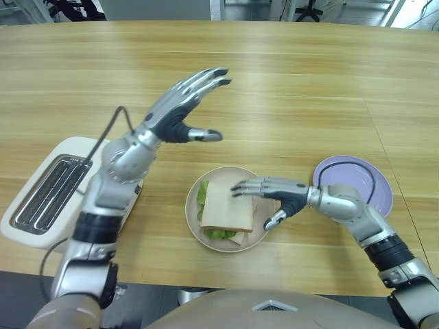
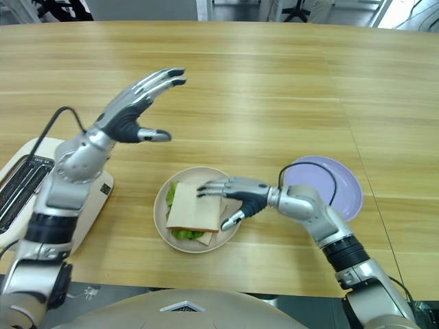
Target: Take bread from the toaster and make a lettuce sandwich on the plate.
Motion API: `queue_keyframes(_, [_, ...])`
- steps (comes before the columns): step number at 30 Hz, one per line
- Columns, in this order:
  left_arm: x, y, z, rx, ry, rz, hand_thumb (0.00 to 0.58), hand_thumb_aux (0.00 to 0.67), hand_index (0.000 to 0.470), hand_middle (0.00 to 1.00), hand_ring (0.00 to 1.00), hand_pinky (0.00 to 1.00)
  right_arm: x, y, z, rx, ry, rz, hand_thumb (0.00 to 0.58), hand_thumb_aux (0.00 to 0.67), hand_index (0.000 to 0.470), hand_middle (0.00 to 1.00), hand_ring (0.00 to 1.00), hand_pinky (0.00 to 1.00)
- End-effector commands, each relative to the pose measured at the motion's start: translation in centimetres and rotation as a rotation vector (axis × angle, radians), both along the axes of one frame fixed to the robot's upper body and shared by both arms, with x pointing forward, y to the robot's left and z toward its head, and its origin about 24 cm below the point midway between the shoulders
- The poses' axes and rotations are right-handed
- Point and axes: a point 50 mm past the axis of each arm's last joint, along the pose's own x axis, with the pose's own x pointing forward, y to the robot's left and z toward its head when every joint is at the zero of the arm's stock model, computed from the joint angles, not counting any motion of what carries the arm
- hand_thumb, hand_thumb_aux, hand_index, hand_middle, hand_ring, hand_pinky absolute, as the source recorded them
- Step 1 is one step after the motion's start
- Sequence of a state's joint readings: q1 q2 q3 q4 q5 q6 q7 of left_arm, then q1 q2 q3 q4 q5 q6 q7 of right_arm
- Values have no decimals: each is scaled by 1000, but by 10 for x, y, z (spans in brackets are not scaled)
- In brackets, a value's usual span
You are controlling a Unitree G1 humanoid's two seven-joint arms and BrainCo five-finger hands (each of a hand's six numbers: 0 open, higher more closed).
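Fingers (image 1: pixel 248 185) of the right hand (image 1: pixel 282 194) spread loosely over the sandwich (image 1: pixel 225 209), lettuce (image 1: pixel 203 197) peeking out, on the beige plate (image 1: pixel 192 223) near the table's (image 1: pixel 309 82) front edge. Left hand (image 1: pixel 180 110) hovers open, fingers straight. Toaster (image 1: pixel 48 192), front-left, appears whole from the left eye, cropped from the right.

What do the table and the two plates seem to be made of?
Table: wood or wood-look laminate, matte, with visible grain and plank seams. Beige plate: plastic or ceramic, smooth, dull. Purple plate: probably plastic, smooth, faint sheen.
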State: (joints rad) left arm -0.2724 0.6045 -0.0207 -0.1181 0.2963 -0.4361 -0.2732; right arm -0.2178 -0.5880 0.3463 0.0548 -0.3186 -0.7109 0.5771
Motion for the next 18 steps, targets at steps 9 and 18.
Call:
queue_keyframes(9, [-79, 48, -18, 93, 463, -240, 168, 105, 72, 0, 0, 0, -27, -30, 32, 116, 179, -16, 0, 0, 0, 0, 0, 0])
queue_keyframes(18, [-93, 73, -73, 353, 964, -277, 580, 670, 460, 1000, 1000, 1000, -51, -66, -22, -240, 533, -20, 580, 670, 460, 1000, 1000, 1000])
